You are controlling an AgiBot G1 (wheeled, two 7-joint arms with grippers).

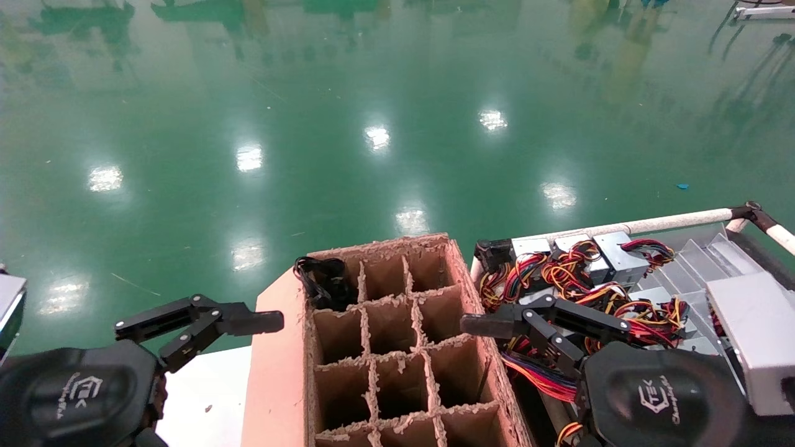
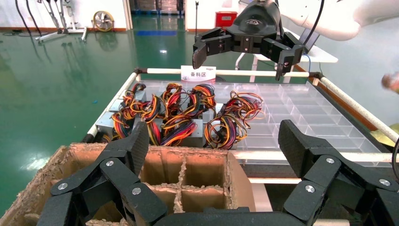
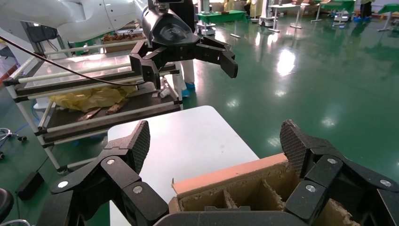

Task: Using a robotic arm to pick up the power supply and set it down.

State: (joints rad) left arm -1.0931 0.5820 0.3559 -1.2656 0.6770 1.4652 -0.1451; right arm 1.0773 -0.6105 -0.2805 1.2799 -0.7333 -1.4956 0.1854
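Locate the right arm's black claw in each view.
Head view: the black two-fingered right claw is low on the right, open, just right of the brown cardboard divider box.
Left wrist view: far off beyond the box, open.
Right wrist view: its own fingers fill the foreground.
Shared landmark: the divider box.

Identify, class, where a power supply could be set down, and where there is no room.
Free: most cells of the cardboard divider box; only the far-left cell holds black cables. Also the white table beside the left gripper. Crowded: the tray under the right gripper, heaped with wired power supplies.
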